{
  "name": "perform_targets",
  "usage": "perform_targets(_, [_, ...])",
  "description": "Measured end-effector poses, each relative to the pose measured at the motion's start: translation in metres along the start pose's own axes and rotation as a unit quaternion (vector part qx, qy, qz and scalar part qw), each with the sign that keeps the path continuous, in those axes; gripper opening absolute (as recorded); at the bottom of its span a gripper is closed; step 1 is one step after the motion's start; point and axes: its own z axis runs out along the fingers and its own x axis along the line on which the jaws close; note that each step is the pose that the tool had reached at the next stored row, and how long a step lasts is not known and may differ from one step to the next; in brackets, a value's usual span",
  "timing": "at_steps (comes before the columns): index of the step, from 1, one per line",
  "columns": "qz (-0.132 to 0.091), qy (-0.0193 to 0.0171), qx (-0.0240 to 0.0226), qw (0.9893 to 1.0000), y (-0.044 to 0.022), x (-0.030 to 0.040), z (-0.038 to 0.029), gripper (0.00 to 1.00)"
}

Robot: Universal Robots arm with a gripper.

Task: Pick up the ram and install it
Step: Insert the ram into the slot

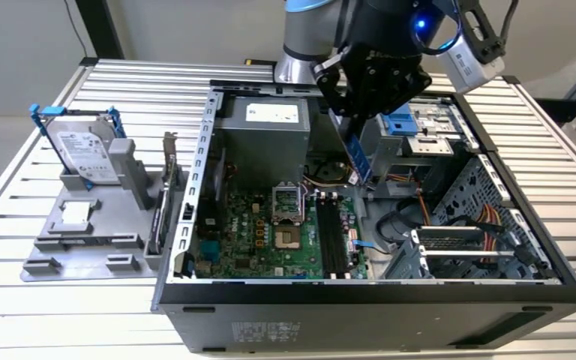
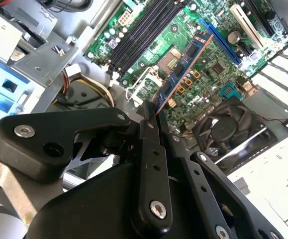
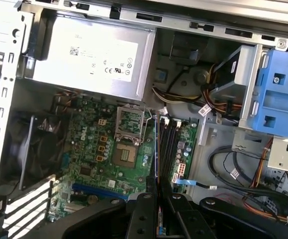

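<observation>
I am gripping the ram in my hand above the motherboard, so pickup is done, but it is not yet sitting in the black slots.

An open computer case lies on the slatted metal counter. In the exterior view, its green motherboard sits toward seven o'clock inside, the gray power supply at eleven o'clock, cables at three o'clock. Long black slots run just beside the processor socket. At nine o'clock from the case, a gray holder carries a silver hard drive in a blue frame.
</observation>
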Motion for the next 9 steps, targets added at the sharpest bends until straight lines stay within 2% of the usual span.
perform_targets(9, [0.013, -0.0005, -0.0010, 0.9999, -0.0030, -0.0032, 0.0012, 0.00])
